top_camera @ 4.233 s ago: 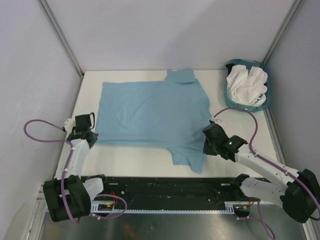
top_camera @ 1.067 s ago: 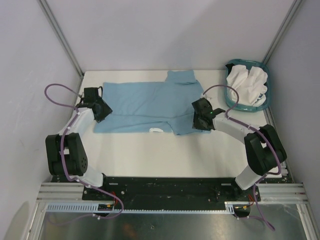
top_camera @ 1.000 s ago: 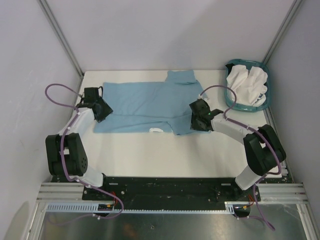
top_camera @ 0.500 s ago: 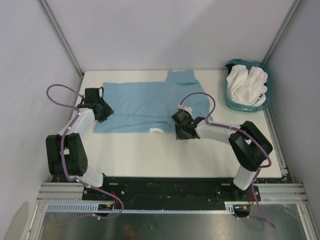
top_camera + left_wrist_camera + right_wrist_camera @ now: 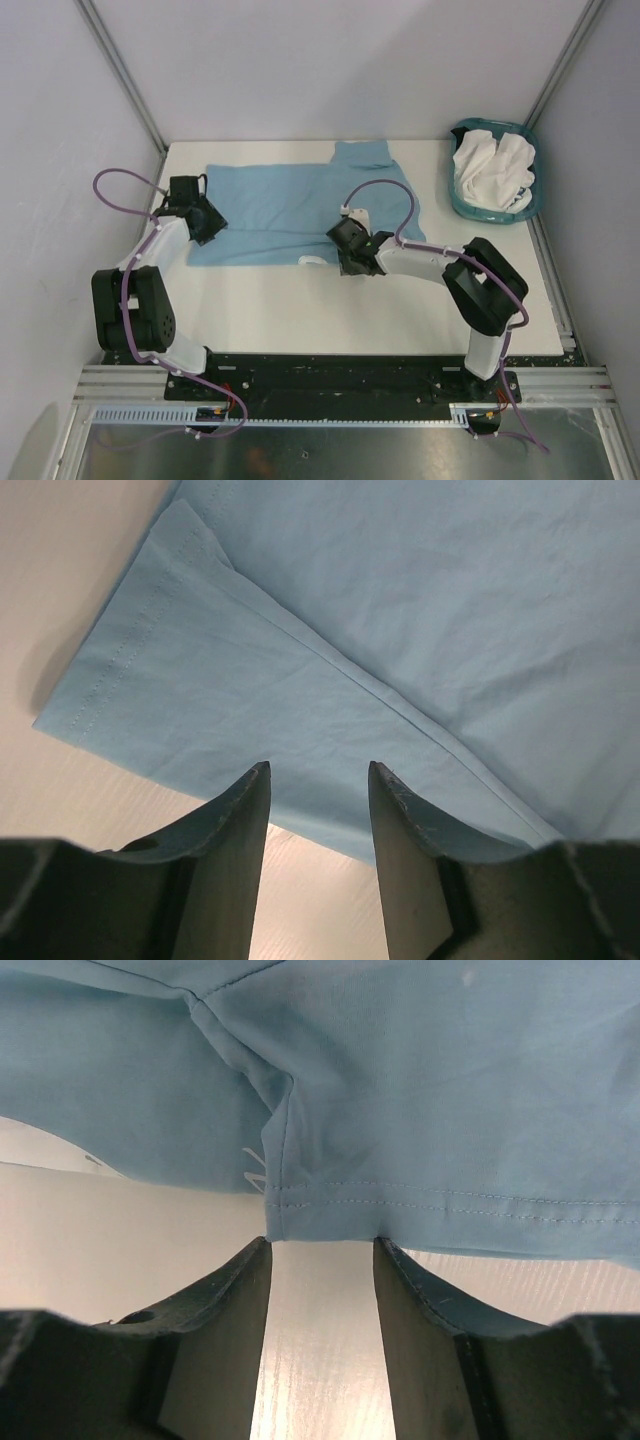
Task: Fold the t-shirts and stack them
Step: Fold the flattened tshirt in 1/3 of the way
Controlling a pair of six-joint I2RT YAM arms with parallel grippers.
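Note:
The light blue t-shirt (image 5: 290, 205) lies folded lengthwise on the white table (image 5: 300, 310), with a bit of white print (image 5: 315, 260) peeking out at its near edge. My left gripper (image 5: 210, 230) is open at the shirt's left end, its fingers (image 5: 245, 830) over the doubled hem corner (image 5: 200, 710) with nothing between them. My right gripper (image 5: 347, 258) is open at the near edge, fingertips (image 5: 400, 1270) just short of the stitched sleeve hem (image 5: 330, 1210). White t-shirts (image 5: 490, 165) are bunched in the basket.
The teal plastic basket (image 5: 520, 208) stands at the far right corner of the table. Grey walls and metal posts close in the back and sides. A black rail (image 5: 330, 375) with both arm bases runs along the near edge.
The shirt, spread flat four seconds ago, now lies with only its near side folded over. Over the last second my right gripper slid left along the near edge to the sleeve hem; the left arm stayed put.

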